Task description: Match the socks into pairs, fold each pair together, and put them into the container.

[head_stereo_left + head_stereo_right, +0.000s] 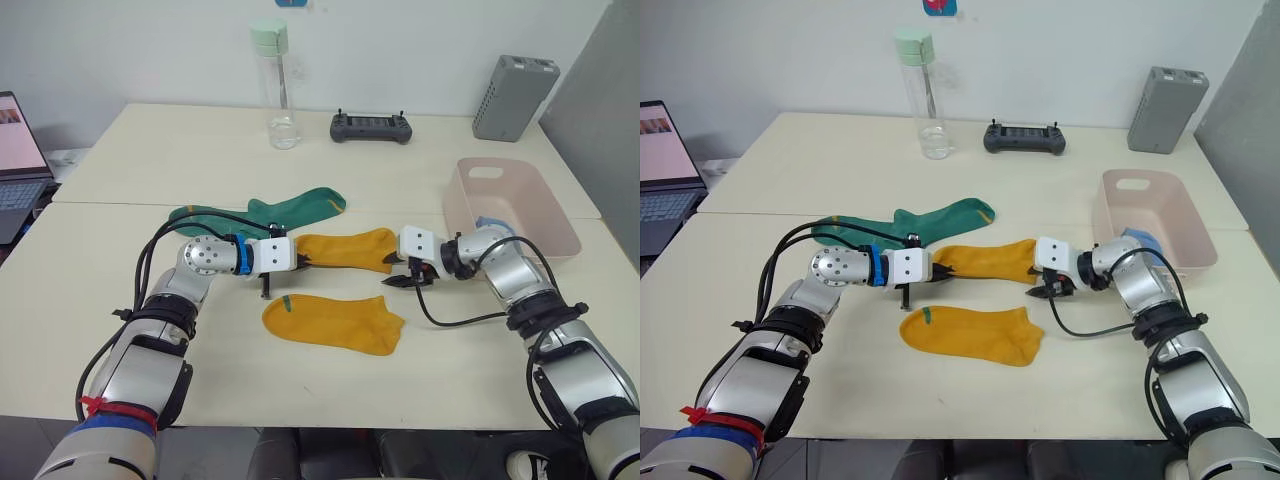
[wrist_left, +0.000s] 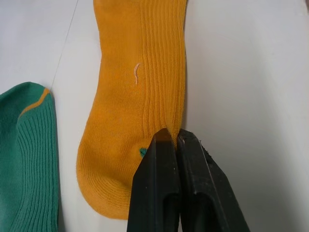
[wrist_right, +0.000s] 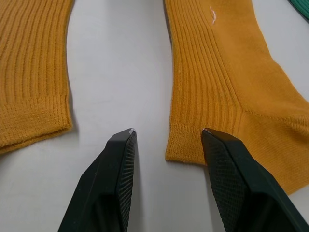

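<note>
We see two mustard yellow socks lying flat near the middle of the pale desk. The farther yellow sock stretches between the two arms, and the nearer yellow sock lies just beside it, toward the desk's front edge, with a small green mark near its toe. The left gripper has its two black fingers pressed together on the toe end of the farther yellow sock, pinching a ridge of fabric beside that sock's green mark. The right gripper sits at the cuff end of the same sock with its fingers spread apart; one fingertip rests at the cuff's edge, the other on bare desk between the two cuffs.

Two dark green socks lie together just behind the left arm, one partly over the other, the yellow-tipped end pointing toward the desk's right side. The pale pink container stands near the right edge of the desk, just behind the right arm, with something light blue showing at its near wall.

Along the far edge we see a clear bottle with a green cap, a black handheld controller and a grey ribbed box. A laptop stands open at the left.
</note>
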Motion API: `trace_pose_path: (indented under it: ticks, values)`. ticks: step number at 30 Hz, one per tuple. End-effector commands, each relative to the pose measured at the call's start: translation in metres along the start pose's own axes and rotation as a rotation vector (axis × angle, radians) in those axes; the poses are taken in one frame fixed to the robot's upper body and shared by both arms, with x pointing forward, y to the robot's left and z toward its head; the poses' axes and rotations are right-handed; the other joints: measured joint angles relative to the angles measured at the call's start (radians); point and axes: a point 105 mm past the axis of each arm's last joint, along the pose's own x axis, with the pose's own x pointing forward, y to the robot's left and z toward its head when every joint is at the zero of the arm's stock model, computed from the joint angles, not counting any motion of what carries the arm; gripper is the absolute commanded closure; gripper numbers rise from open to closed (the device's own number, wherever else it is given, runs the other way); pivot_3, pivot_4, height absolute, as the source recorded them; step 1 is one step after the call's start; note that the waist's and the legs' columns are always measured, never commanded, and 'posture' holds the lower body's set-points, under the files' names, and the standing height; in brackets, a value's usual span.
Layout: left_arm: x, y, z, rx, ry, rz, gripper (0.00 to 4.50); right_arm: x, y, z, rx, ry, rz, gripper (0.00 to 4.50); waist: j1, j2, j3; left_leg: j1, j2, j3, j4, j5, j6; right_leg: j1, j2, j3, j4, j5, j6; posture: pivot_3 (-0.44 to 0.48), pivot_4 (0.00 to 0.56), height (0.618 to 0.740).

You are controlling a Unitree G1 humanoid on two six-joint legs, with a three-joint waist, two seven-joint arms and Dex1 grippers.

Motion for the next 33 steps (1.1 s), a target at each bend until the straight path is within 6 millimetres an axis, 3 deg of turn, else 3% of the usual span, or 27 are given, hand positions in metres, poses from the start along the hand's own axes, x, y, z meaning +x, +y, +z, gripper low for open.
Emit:
trace_pose_path:
  ticks: [1,3,6,11,17,24,30,33]
  values:
    - [-0.001,0.011,0.011,0.027,-0.041,0.039,4.50,-0.004,-0.002,-0.008,0.086,0.007,-0.010,2.20,0.000,0.000,0.000,0.000,0.000,0.000,0.001,0.000,0.000,0.000,0.000,0.000,0.000,0.000,0.000,0.000,0.150,0.740]
    - [0.000,0.010,0.012,0.025,-0.048,0.038,4.50,-0.002,-0.003,-0.008,0.130,-0.005,-0.015,2.20,0.000,0.000,0.000,0.000,0.000,0.000,0.002,0.000,0.000,0.001,0.000,0.000,0.000,0.000,0.001,0.000,0.150,0.740]
    - [0.001,0.009,0.013,0.026,-0.055,0.034,4.50,0.000,-0.005,-0.012,0.199,-0.005,-0.026,2.72,0.000,0.000,0.000,0.000,0.000,-0.001,0.004,0.000,0.000,0.002,0.000,0.000,0.000,0.000,0.003,0.000,0.150,0.740]
    - [0.000,0.008,0.014,0.026,-0.061,0.031,4.50,-0.001,-0.012,-0.015,0.277,-0.008,-0.060,4.38,0.000,0.000,0.000,0.000,0.000,-0.001,0.007,0.000,0.000,0.004,0.000,0.000,0.000,0.001,0.006,0.000,0.150,0.740]
    - [0.000,0.007,0.016,0.026,-0.068,0.029,4.50,-0.005,-0.015,-0.003,0.250,-0.046,-0.068,4.44,0.001,0.000,0.000,0.000,0.000,-0.001,0.007,0.000,0.000,0.004,0.000,0.000,0.000,0.001,0.007,0.000,0.150,0.740]
    - [-0.015,0.019,0.026,-0.007,-0.117,0.095,4.50,-0.034,-0.011,0.040,0.173,-0.152,-0.038,4.44,0.000,0.001,0.001,-0.004,0.000,-0.001,0.005,0.000,0.000,-0.002,0.000,0.000,0.001,0.001,0.003,0.000,0.150,0.740]
    - [-0.053,0.009,0.063,-0.176,-0.238,0.052,4.50,-0.069,0.025,0.073,0.158,-0.191,0.064,4.44,-0.003,0.002,0.001,-0.013,0.000,-0.002,0.004,0.000,0.000,-0.012,0.000,-0.002,0.006,0.000,0.000,0.000,0.150,0.740]
    - [-0.079,-0.013,0.079,-0.314,-0.198,-0.088,4.50,-0.083,0.056,0.084,0.191,-0.201,0.179,4.44,-0.003,0.002,0.001,-0.013,0.001,-0.006,0.005,0.000,0.000,-0.011,0.000,-0.006,0.010,-0.003,-0.002,0.000,0.150,0.740]
